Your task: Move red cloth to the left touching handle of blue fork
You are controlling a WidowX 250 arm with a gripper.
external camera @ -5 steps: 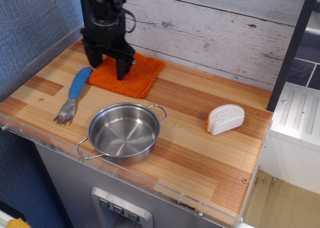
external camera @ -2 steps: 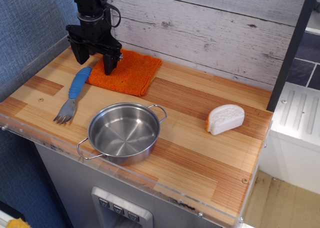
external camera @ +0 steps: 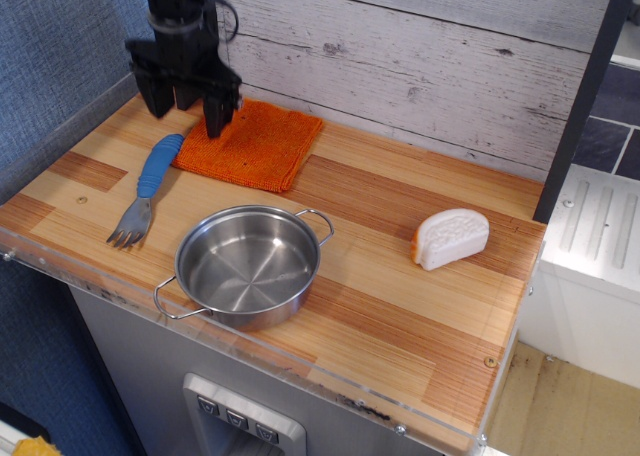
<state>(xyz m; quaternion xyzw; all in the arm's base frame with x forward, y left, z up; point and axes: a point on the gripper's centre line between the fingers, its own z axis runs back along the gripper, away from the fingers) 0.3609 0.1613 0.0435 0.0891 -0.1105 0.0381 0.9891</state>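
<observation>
The red cloth [external camera: 255,146] lies flat on the wooden counter at the back left. Its left edge touches the blue handle of the blue fork [external camera: 150,181], whose silver tines point toward the front edge. My gripper [external camera: 186,115] is black, open and empty. It hangs just above the cloth's back left corner, with one finger over the cloth and the other over bare wood behind the fork handle.
A steel pan [external camera: 247,265] with two loop handles stands near the front edge. A white and orange wedge-shaped object [external camera: 450,238] lies at the right. A grey plank wall [external camera: 430,56] runs along the back, and a blue wall [external camera: 60,46] bounds the left side.
My gripper has shifted left toward the back corner. The cloth ended slightly further left, against the fork handle.
</observation>
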